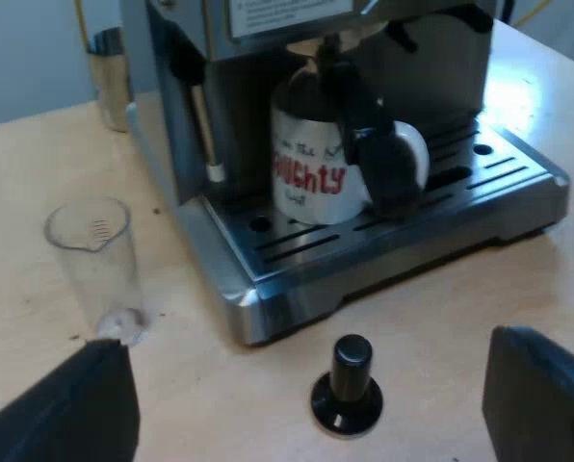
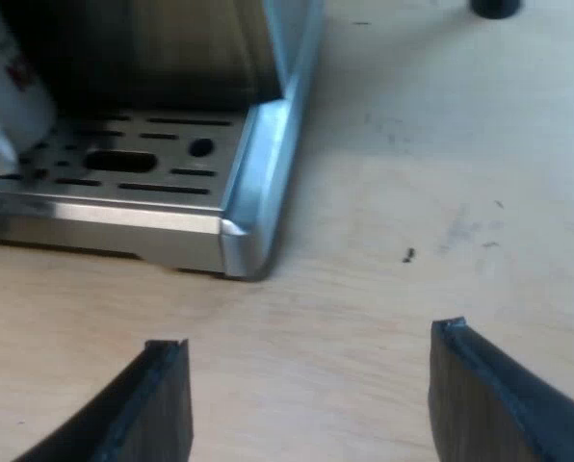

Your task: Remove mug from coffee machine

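Mug (image 1: pixel 311 178), white ceramic with red lettering, stands on the slotted steel drip tray (image 1: pixel 412 255) of the silver espresso machine (image 1: pixel 186 106), with the black portafilter handle just in front of it. My left gripper (image 1: pixel 301 385) hovers over the pale wooden table (image 1: pixel 460 298) near the black-knobbed tamper (image 1: pixel 349 383) and the clear measuring glass (image 1: pixel 92 252), jaws wide apart and empty. My right gripper (image 2: pixel 306 380), jaws likewise spread and empty, sits low by the tray's corner. I judge this to be the approach. Next, one arm must reach in and close on the mug before lifting it out.
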